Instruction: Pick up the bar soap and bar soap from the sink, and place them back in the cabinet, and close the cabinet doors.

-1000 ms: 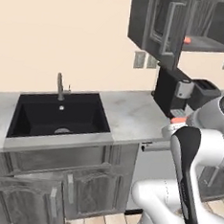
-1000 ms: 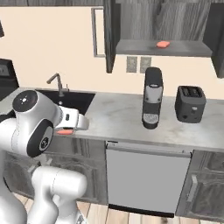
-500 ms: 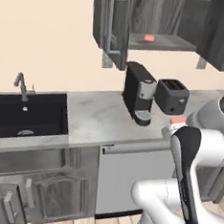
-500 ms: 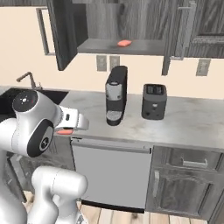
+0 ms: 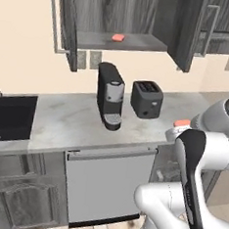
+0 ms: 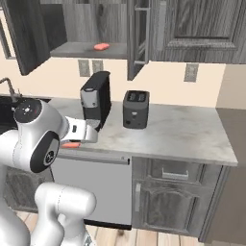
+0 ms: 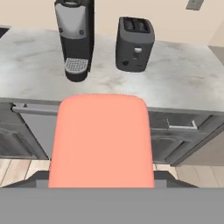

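Observation:
One salmon-orange bar soap (image 7: 101,140) sits in my gripper (image 5: 181,126), which is shut on it and hangs in front of the counter edge, beside my white arm. The hand view shows this soap large, hiding the fingertips. From the right base the held bar soap (image 6: 71,144) shows just below the counter lip. A second bar soap (image 5: 118,37) lies on the grey shelf of the open cabinet (image 5: 142,43). The left door (image 5: 67,29) and the right door (image 5: 185,32) stand swung out. The black sink (image 5: 10,119) is at the far left.
A black coffee machine (image 5: 109,102) and a dark toaster (image 5: 146,99) stand on the marble counter (image 5: 62,121) under the cabinet. A grey dishwasher front (image 5: 105,184) is below. Another closed wall cabinet (image 6: 197,29) hangs to the right.
The base has driven right, so the whole scene shifted left: the sink slid to the left edge and the open cabinet is now ahead. The soap stays in my gripper.

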Robot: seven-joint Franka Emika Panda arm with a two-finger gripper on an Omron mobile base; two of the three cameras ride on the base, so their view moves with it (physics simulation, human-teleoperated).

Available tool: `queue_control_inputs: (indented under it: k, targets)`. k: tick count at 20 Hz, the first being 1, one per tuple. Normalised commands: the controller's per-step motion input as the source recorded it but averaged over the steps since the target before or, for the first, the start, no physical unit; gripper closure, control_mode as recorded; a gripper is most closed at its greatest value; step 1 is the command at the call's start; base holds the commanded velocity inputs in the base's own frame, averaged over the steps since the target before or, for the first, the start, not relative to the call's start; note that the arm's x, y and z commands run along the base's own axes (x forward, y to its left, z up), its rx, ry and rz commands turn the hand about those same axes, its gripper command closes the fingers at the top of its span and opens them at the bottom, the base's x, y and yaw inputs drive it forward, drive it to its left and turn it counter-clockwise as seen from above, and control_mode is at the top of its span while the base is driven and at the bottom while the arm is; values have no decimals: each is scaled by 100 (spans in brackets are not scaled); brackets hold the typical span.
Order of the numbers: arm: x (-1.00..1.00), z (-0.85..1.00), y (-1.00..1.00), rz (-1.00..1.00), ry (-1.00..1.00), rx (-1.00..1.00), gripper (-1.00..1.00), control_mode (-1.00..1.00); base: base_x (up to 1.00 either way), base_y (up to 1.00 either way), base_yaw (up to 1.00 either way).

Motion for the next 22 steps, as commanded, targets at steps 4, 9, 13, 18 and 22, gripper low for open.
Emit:
queue_control_inputs:
  k: [4, 9, 13, 18, 22]
  targets:
    - [0, 0, 0, 0, 0, 0, 100, 100, 6, -32, 0]
    - [0, 0, 0, 0, 0, 0, 100, 100, 12, 19, 0]
    - [0, 0, 0, 0, 0, 0, 100, 100, 1, 53, 0]
    - [0, 0, 0, 0, 0, 0, 100, 100, 16, 53, 0]
    - [0, 0, 0, 0, 0, 0, 100, 100, 45, 22, 0]
